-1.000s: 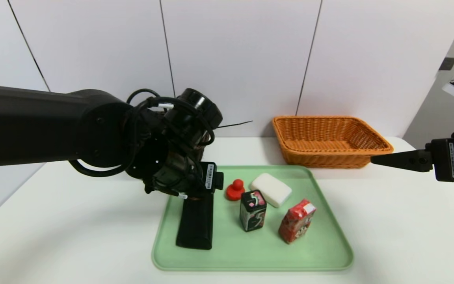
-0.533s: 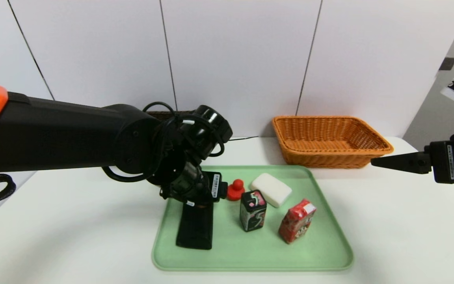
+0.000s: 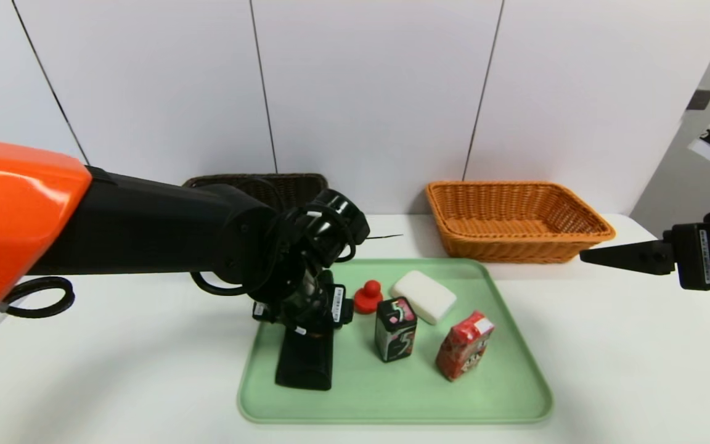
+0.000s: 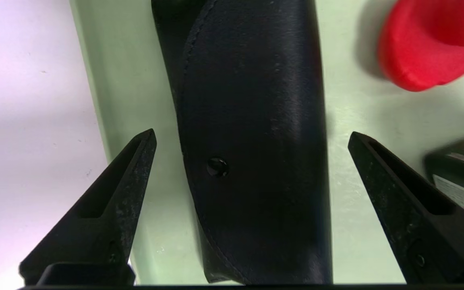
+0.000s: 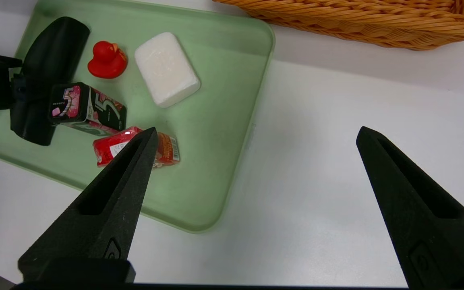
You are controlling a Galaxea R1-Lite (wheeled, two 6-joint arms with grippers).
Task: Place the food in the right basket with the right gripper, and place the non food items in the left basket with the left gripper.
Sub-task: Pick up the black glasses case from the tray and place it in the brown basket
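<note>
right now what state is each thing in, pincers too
left pincer: open, over the black pouch
right pincer: open, parked right of the tray
black pouch: folded, lying flat
red duck: upright
white block: lying flat
black carton: upright
red carton: upright
orange basket: upright, empty
dark basket: partly hidden, contents unclear

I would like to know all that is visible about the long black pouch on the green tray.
The pouch is long, black and slightly shiny, looking like leather, with a curved flap edged by stitching and a small round dark snap. It looks closed. It lies flat near the left side of the green tray, running from back to front. The open jaws of the left gripper stand on either side of it, apart from it, so it is not gripped.
</note>
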